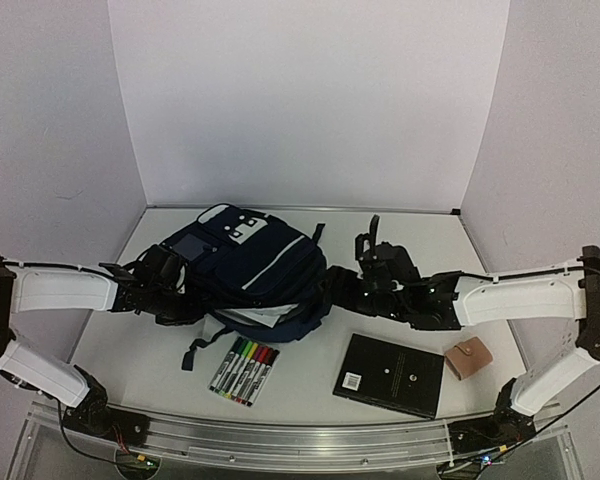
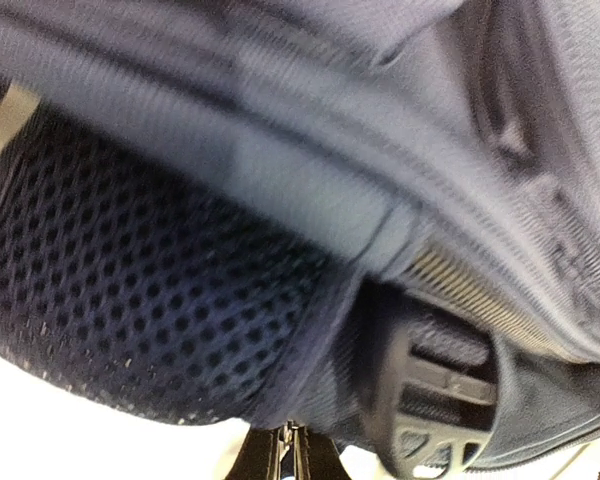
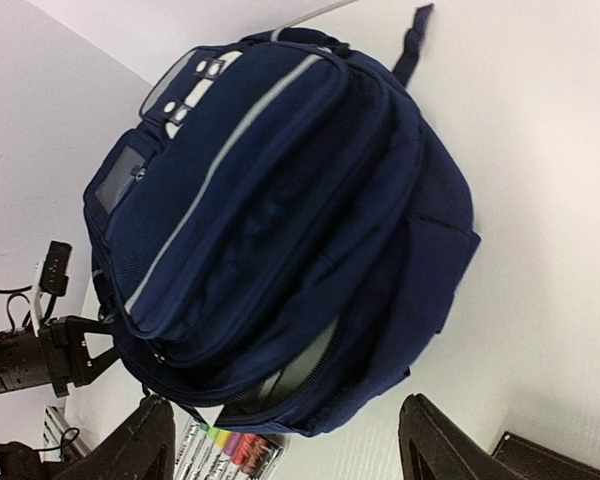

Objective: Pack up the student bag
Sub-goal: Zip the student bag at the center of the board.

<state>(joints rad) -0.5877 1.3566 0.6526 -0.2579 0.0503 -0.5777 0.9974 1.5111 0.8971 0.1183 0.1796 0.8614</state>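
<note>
The student bag (image 1: 245,265) lies on the table (image 1: 430,232), left of centre, between both arms. The right gripper (image 3: 295,445) is spread wide with nothing between its fingers. The left gripper (image 2: 288,458) has its fingers drawn together at the bag's mesh side; whether they pinch fabric cannot be determined.

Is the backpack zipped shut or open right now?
Open: the student bag gapes along its edge nearest the markers, pale lining showing inside.

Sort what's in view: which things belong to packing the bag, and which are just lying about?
Belongs to the job: student bag; likely contents: coloured markers, black book, tan wallet.
Just lying about: only the aluminium rail at the near edge, a fixture.
</note>
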